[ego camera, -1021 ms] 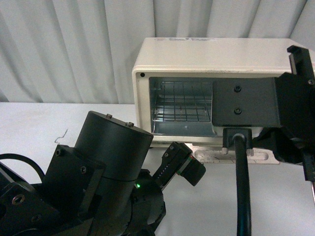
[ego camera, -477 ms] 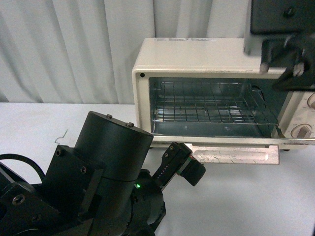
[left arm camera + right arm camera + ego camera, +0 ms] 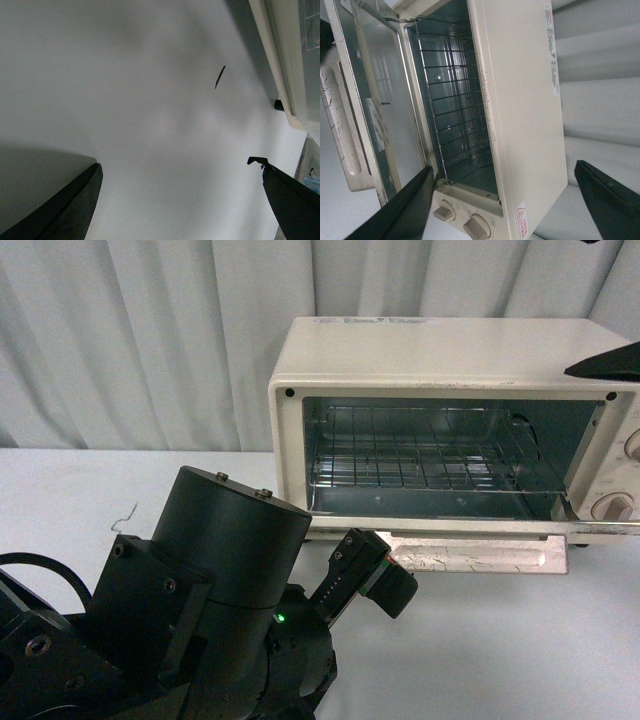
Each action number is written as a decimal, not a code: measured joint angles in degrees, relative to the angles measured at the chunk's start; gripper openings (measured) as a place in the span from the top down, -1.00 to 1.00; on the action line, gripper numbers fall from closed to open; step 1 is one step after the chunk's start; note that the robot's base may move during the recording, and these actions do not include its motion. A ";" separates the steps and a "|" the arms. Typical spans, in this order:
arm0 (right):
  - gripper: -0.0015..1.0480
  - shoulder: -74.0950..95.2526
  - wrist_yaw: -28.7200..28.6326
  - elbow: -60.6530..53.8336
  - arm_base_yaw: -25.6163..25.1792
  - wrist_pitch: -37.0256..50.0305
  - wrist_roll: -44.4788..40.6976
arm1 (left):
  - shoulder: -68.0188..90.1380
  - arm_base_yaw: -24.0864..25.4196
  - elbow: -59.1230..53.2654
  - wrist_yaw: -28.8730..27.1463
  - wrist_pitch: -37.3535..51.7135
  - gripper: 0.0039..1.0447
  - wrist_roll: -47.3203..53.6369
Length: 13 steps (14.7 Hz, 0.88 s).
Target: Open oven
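Observation:
The cream-white oven point(image 3: 440, 350) stands at the back right of the table. Its door point(image 3: 470, 552) hangs down flat and open, with the beige bar handle at its front edge. A wire rack point(image 3: 430, 460) shows inside, and round knobs point(image 3: 612, 506) sit at the right. My right gripper point(image 3: 504, 190) is open, up in the air beside the oven point(image 3: 520, 100) and apart from it; the front view shows only a dark sliver point(image 3: 605, 362) of that arm. My left gripper point(image 3: 176, 170) is open over the bare table, holding nothing.
The left arm's black bulk point(image 3: 220, 590) fills the lower left of the front view. A small bent wire point(image 3: 125, 515) lies on the white table point(image 3: 500, 660). Grey curtains point(image 3: 130, 340) hang behind. The oven's foot point(image 3: 278, 105) and a dark mark point(image 3: 220, 77) show in the left wrist view.
My right arm has risen from in front of the oven's opening and moved off to the upper right, uncovering the whole cavity. The door stays down. The left arm has not moved.

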 joint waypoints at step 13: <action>0.94 -20.22 13.33 -41.75 -8.74 54.93 68.17 | 0.00 0.00 0.00 -0.07 -0.02 -0.88 0.02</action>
